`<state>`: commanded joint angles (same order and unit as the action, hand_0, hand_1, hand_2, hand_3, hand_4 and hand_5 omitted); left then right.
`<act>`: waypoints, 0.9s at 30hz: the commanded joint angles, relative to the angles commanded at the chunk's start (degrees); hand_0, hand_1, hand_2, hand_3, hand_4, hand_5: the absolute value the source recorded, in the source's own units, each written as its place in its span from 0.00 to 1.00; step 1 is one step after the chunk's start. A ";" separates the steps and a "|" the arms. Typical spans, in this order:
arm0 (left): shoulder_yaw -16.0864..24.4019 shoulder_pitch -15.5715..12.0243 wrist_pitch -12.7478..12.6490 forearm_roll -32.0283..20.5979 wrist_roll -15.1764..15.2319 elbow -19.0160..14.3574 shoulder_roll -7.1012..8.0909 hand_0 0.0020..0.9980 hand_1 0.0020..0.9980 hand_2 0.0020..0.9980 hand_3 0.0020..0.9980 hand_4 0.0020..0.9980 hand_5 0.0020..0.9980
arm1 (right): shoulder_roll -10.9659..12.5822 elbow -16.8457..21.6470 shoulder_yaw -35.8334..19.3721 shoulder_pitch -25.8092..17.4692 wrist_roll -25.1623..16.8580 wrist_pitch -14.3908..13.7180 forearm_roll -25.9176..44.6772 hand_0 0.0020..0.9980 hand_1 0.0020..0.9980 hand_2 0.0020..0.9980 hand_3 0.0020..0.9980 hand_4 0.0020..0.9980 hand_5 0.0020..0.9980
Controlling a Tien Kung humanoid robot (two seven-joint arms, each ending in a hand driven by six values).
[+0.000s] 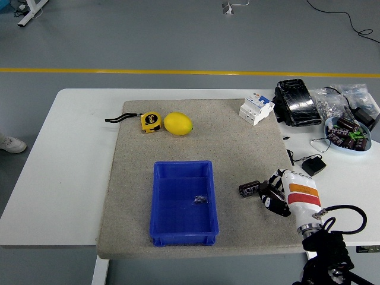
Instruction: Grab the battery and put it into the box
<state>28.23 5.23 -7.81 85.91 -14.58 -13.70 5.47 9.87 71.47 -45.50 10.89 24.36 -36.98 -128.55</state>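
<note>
A small dark cylindrical battery lies on the grey mat, to the right of the blue box. My right hand, white with a red and orange band, comes in from the lower right. Its dark fingers are spread loosely and reach the battery's right end without holding it. The blue box stands open on the mat's front middle, with a small dark item on its floor. My left arm is out of sight.
A yellow tape measure and a lemon lie at the mat's back left. At the back right are a white circuit breaker, a black wrapped pack, a bowl of parts and a small black adapter.
</note>
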 joint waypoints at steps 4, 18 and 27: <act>0.44 -0.06 0.06 0.66 -0.13 0.01 0.00 0.74 0.64 0.71 0.67 0.71 0.67 | 0.10 0.65 0.19 0.03 0.15 0.00 -0.29 0.19 0.34 0.40 0.46 0.87 0.18; 0.66 0.25 -0.12 0.97 -0.17 0.08 0.07 0.73 0.64 0.71 0.67 0.71 0.67 | 0.32 2.28 0.53 0.35 0.49 0.00 -0.78 0.19 0.34 0.40 0.46 0.86 0.19; 0.37 0.41 -0.43 0.49 -0.15 0.12 -0.01 0.73 0.64 0.71 0.67 0.71 0.67 | 1.13 3.08 -0.28 0.06 0.94 0.00 -1.45 0.17 0.34 0.40 0.46 0.87 0.17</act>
<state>28.61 5.64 -8.24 86.40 -14.73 -13.59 5.46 10.99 74.54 -45.78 10.96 25.30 -36.98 -130.00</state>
